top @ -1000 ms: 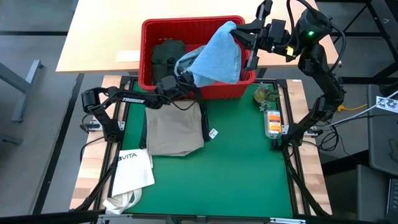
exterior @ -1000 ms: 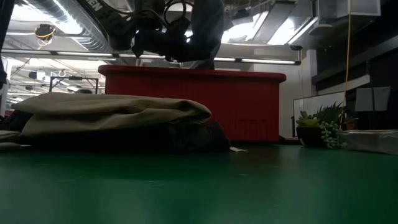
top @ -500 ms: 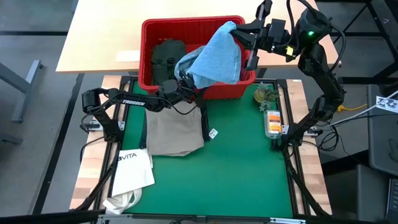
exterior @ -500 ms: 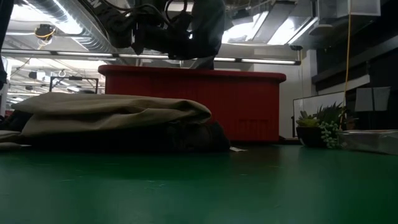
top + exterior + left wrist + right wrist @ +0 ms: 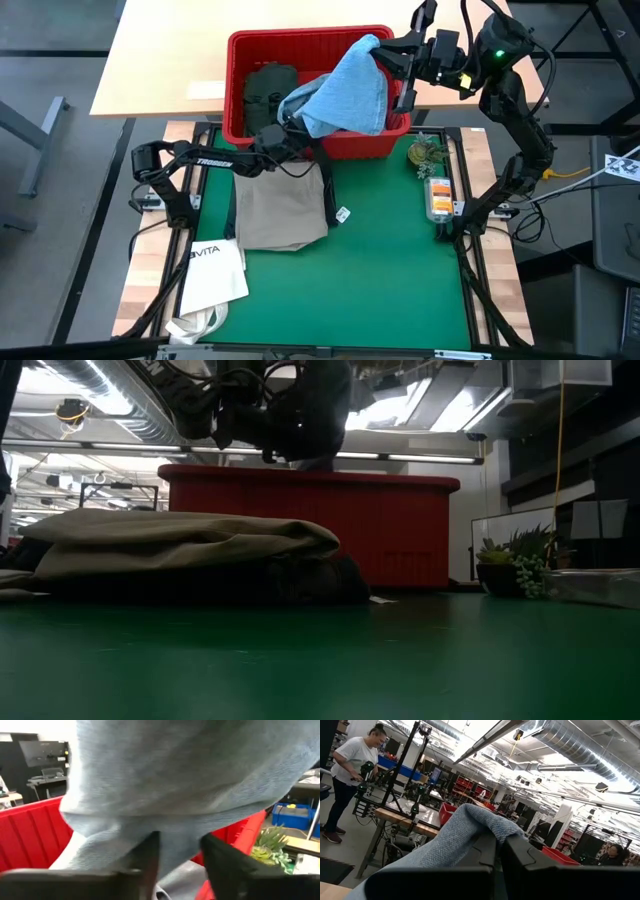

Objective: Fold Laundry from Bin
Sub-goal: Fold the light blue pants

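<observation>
Right gripper (image 5: 385,62) clamped on top corner of light blue cloth (image 5: 345,92), holding it up above right half of red bin (image 5: 240,45) at far table edge. Left gripper (image 5: 292,128) at cloth's lower hem by bin's near rim, fingers (image 5: 150,855) apart around fabric, not visibly pinching. Dark green piece (image 5: 262,88) lies in bin's left half. Khaki trousers (image 5: 282,208) folded on green mat (image 5: 390,280). White tote (image 5: 212,272) near left reads "VITA"; left arm (image 5: 205,158) lettered "TROSSEN".
</observation>
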You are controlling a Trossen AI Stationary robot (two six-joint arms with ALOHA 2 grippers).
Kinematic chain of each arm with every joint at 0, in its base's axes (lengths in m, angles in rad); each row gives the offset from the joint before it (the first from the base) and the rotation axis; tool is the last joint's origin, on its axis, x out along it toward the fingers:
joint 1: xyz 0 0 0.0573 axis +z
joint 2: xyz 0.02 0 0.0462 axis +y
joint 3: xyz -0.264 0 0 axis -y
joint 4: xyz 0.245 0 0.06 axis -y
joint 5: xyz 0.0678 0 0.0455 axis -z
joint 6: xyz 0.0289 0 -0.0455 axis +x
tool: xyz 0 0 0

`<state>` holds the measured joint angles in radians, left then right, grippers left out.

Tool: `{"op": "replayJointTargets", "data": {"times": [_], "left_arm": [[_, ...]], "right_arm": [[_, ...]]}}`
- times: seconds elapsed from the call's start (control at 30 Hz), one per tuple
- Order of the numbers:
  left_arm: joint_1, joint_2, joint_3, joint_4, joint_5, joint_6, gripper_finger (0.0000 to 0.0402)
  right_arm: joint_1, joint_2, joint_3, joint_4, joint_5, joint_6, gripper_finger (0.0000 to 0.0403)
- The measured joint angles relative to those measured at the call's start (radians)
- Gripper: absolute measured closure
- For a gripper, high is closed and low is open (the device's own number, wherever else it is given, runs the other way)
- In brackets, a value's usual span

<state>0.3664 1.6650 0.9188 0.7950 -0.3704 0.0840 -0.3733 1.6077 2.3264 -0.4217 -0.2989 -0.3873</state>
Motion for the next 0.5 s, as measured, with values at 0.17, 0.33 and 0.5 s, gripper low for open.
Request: {"op": "replayJointTargets", "data": {"times": [0.17, 0.33, 0.5], "left_arm": [[-0.002, 0.000, 0.000, 0.005, 0.002, -0.002, 0.0389], [-0.016, -0.012, 0.000, 0.003, 0.036, -0.007, 0.0398], [-0.042, -0.089, -0.001, 0.001, 0.059, -0.025, 0.0400]], "right_arm": [[0.000, 0.000, 0.000, 0.000, 0.000, -0.002, 0.0391], [0.000, -0.001, 0.000, -0.022, 0.025, -0.024, 0.0391], [-0.022, -0.021, 0.000, -0.117, 0.130, -0.127, 0.0391]]}}
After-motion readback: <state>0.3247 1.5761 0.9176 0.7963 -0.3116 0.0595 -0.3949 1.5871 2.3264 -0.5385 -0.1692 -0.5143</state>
